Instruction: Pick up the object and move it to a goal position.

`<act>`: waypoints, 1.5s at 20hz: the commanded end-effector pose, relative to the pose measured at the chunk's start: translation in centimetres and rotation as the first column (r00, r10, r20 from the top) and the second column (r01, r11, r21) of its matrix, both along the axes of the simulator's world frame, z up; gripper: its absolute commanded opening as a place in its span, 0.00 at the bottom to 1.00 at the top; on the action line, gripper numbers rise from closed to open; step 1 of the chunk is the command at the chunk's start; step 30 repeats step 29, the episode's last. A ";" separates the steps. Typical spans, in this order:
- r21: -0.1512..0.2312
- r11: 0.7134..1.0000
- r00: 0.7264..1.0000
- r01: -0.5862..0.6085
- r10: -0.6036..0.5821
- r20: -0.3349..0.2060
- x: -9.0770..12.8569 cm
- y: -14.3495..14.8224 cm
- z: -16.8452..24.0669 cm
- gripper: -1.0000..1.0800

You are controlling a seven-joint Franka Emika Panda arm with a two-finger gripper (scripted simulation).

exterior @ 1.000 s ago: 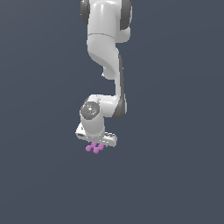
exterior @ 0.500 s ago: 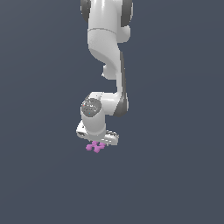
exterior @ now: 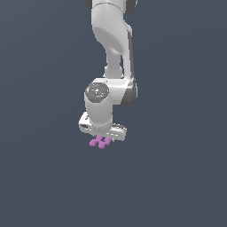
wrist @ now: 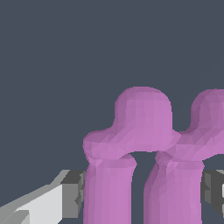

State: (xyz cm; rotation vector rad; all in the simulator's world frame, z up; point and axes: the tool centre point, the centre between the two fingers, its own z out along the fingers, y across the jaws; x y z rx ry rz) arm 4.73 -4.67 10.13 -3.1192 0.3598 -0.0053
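White and glossy, one robot arm [exterior: 111, 48] came down from the top of the exterior view and ended in a single gripper [exterior: 101, 140] low in the middle of the scene. One object [exterior: 100, 142], pink-purple and very small against the hand, showed directly under the gripper's body, touching its underside; its knobby ends poked out below and toward the exterior view's left. From this view the fingers themselves were hidden behind the wrist housing, so how the jaws stood could not be told here. All around lay an even dark grey-blue field with no seam, edge or shadow, and it was not possible to tell floor from backdrop, or whether the object rested on anything or hung in the air. In the wrist view the count was the same: one object [wrist: 144, 153], now filling much of the picture, made of two roughly parallel rounded rods, each topped by a bulging knob, the two joined where the knobs met. Two fingertips were visible, one dark grey pad [wrist: 73, 194] on a white finger just beside the outer side of one rod, and a second grey pad [wrist: 213, 191] just beside the outer side of the other rod. The jaws stood close on either side of the object, pinching it between them, with almost no gap on either side. Behind everything was the same flat grey-blue, plain and featureless.
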 end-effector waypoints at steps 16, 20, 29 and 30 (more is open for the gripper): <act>-0.002 1.000 1.000 0.002 -0.002 -0.003 -0.2 6.0 18.7 0.00; -0.002 1.000 1.000 0.002 -0.002 -0.003 -0.1 6.8 21.2 0.00; -0.002 1.000 1.000 0.002 -0.002 -0.003 0.1 7.5 23.3 0.00; -0.002 1.000 1.000 0.002 -0.002 -0.003 0.1 7.5 23.3 0.00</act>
